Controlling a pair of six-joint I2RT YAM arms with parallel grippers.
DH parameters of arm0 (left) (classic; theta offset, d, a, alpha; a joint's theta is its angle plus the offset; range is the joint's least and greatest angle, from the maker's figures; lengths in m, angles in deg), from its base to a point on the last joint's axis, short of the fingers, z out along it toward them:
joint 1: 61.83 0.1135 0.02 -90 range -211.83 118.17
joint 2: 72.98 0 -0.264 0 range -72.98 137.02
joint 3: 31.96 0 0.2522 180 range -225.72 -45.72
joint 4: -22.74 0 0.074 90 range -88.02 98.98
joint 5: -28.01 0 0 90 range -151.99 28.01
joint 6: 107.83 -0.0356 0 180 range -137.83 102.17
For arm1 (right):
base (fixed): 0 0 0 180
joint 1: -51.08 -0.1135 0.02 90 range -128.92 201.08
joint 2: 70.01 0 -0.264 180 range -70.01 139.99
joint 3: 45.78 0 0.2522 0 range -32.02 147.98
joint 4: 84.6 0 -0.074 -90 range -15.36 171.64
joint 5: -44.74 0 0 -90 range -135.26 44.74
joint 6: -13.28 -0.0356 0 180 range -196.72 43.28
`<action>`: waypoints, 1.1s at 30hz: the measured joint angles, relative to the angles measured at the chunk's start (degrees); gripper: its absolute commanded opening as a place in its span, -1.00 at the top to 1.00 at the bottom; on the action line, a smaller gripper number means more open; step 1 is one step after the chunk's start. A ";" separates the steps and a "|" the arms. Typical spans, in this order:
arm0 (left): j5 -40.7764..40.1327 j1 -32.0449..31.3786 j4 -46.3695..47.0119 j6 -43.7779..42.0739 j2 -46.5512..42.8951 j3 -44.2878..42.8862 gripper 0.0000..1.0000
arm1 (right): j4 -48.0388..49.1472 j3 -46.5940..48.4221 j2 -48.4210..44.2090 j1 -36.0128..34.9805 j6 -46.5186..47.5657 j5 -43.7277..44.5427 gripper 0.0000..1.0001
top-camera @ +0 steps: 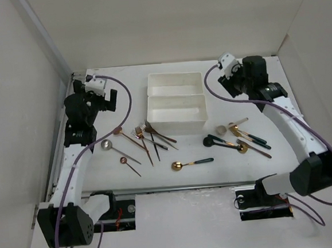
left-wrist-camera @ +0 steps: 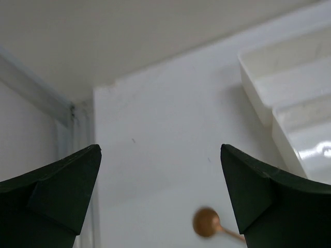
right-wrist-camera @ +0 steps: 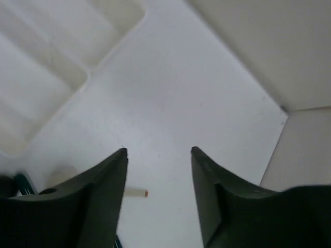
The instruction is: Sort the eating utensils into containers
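Observation:
Two joined white trays, the far one and the near one, stand at the table's back centre and both look empty. Copper forks and spoons lie fanned out left of centre, with a silver spoon and a small copper spoon. A gold spoon with a dark handle lies in front. A black spoon and gold, dark-handled utensils lie on the right. My left gripper is open and empty above a copper spoon bowl. My right gripper is open and empty.
White walls close in the table on three sides. The trays show at the right of the left wrist view and at the upper left of the right wrist view. A pale handle tip lies under the right fingers.

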 measured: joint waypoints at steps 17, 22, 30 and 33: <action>-0.13 -0.02 -15.28 10.32 2.86 4.92 -1.00 | -13.07 -16.52 11.74 4.44 7.76 -0.46 -0.43; -0.79 0.00 -15.26 13.46 2.67 5.11 -1.00 | -10.54 -17.03 15.26 3.06 8.15 -0.55 -0.41; -1.44 0.74 -15.87 18.32 2.62 5.33 -1.00 | -6.40 -16.15 20.39 -0.79 8.61 -0.22 0.45; -1.46 0.83 -16.59 21.00 2.58 5.33 -1.00 | -5.79 -14.38 23.02 -2.23 8.61 -0.50 0.66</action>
